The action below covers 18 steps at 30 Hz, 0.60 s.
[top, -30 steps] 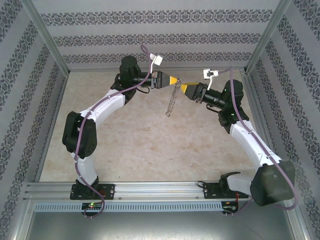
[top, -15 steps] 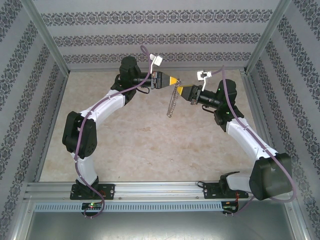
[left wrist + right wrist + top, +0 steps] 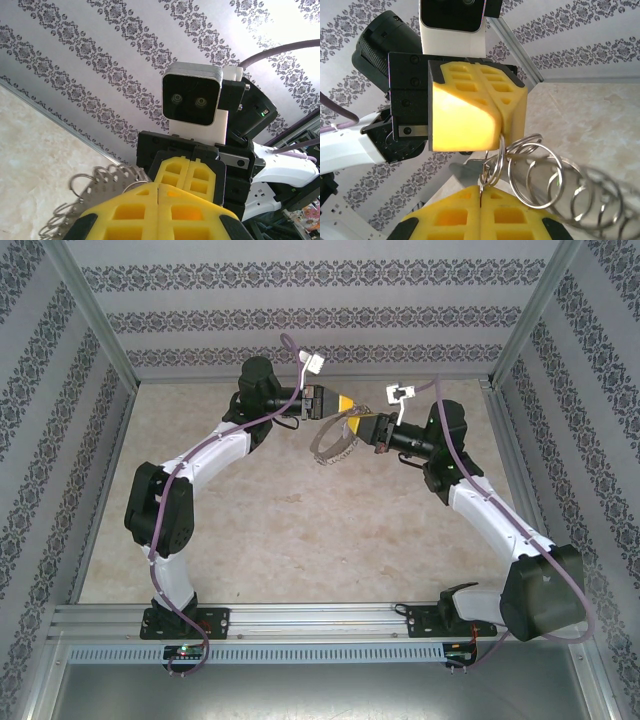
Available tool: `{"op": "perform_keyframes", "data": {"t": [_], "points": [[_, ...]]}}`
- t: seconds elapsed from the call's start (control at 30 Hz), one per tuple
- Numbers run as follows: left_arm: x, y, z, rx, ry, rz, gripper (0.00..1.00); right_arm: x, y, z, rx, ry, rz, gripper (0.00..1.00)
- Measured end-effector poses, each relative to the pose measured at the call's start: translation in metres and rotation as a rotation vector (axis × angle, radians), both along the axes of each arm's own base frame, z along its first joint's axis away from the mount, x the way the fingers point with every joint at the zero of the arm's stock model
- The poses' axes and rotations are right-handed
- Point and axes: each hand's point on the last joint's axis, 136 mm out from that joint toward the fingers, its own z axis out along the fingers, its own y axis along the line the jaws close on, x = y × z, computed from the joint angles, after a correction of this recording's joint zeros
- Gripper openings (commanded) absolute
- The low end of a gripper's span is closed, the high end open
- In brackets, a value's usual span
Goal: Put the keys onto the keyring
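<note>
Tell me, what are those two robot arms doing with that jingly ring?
Both arms meet above the far side of the table. The left gripper and the right gripper are each shut on the keyring, holding it up between them, off the tabletop.

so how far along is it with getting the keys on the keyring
Done: the keyring is up off the table, its rim pinched in the shut left jaws. In hand: the right jaws, also shut, meet them tip to tip and nip something thin at that rim; it is too small to say whether it is a key. To do: the threading, since I cannot tell that any key is on yet.
</note>
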Motion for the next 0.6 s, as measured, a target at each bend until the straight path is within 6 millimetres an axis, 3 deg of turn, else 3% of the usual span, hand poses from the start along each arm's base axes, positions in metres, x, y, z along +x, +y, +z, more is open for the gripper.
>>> {"op": "perform_keyframes", "data": {"t": [0.6], "points": [[0.012,0.005,0.000,-0.037,0.001,0.073,0.00,0.017,0.014,0.000,-0.020,0.003,-0.121,0.00]]}}
